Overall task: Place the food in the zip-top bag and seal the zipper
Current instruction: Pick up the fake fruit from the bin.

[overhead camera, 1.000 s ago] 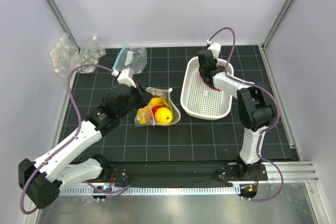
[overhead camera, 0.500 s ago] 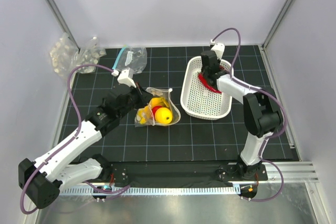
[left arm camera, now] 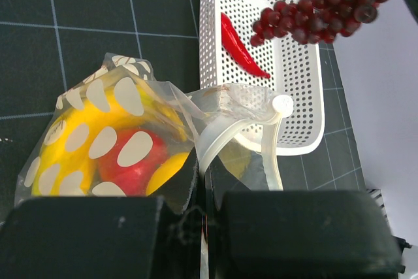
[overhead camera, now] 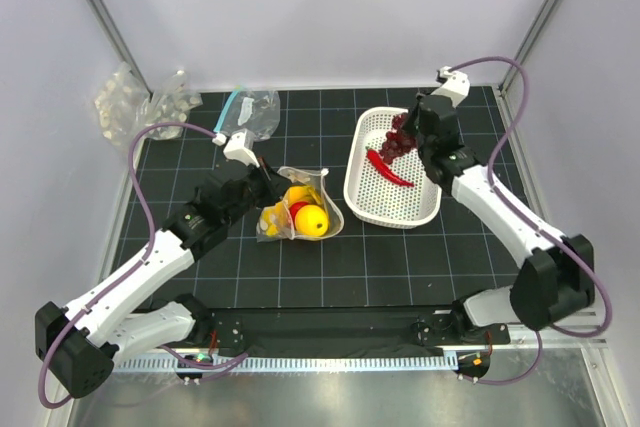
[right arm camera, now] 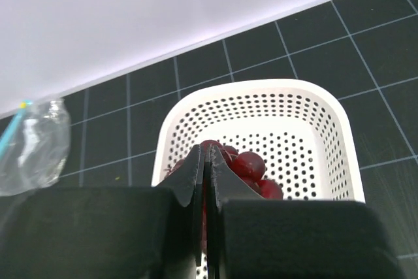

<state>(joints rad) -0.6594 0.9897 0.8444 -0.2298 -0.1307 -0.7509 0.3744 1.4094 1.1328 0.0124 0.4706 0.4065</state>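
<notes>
My left gripper [left arm camera: 202, 194] pinches shut on the rim of the zip-top bag [left arm camera: 124, 142], propping its mouth open toward the white basket [overhead camera: 395, 219]. My right gripper [right arm camera: 204, 168] clamps the one grape bunch [left arm camera: 320, 8], held above that basket for carrying over. Three pieces sit in the bag: banana [overhead camera: 294, 193], round yellow fruit [overhead camera: 314, 219] and round red fruit [overhead camera: 297, 211]. One chili [overhead camera: 388, 169] lies in the basket.

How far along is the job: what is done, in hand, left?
Done: a round yellow fruit and a red fruit lie inside the zip-top bag. In hand: the left gripper pinches the bag's mouth edge; the right gripper holds the grape bunch above the white basket. Left: grapes and the chili in the basket go in, then the open zipper is sealed.
</notes>
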